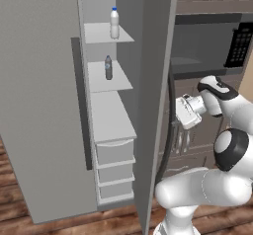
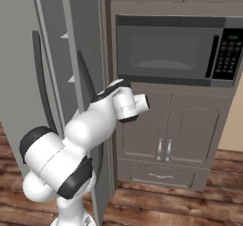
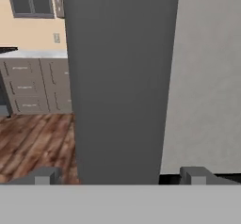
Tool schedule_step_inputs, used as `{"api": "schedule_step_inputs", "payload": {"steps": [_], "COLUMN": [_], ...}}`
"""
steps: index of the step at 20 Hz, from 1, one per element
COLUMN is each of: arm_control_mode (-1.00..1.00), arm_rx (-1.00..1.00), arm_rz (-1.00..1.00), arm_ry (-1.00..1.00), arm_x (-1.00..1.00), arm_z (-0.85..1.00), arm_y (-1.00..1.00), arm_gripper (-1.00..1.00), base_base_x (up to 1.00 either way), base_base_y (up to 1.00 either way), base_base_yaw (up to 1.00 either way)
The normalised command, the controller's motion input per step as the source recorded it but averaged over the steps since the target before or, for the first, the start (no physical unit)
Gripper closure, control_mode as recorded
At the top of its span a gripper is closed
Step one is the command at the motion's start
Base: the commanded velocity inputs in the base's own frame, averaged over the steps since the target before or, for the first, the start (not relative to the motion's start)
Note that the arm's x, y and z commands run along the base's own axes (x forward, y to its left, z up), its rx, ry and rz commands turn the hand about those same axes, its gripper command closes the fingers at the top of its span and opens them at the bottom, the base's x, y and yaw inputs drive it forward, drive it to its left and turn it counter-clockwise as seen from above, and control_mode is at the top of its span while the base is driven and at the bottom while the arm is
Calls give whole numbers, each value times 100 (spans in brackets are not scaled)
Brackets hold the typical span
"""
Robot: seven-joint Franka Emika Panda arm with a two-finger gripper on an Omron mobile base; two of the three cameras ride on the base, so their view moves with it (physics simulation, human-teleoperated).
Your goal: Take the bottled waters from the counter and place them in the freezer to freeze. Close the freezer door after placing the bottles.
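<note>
The freezer stands open, and both bottled waters are inside it: the whitish bottle upright on the top shelf and the darker grey bottle upright on the shelf below, with pale drawers lower down. The freezer door is swung out towards the robot, and the gripper sits just to the right of it at about mid-height, its fingers spread wide open with the door's dark handle between them. Farther right, a black-fronted microwave sits above brown cabinets.
</note>
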Motion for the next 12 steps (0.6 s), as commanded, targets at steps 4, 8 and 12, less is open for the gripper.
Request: {"api": "schedule_step_inputs", "payload": {"steps": [4,8,12], "arm_control_mode": [-100,-100,-100], "arm_rx": [0,0,0], "arm_rz": [2,-4,-12], "arm_ry": [0,4,6], "arm_x": [0,0,0], "arm_z": [0,0,0], "arm_y": [43,45,46], "arm_gripper": [-100,-100,-100], "base_base_x": [0,0,0], "base_base_y": [0,0,0], "base_base_yaw": [0,0,0]}}
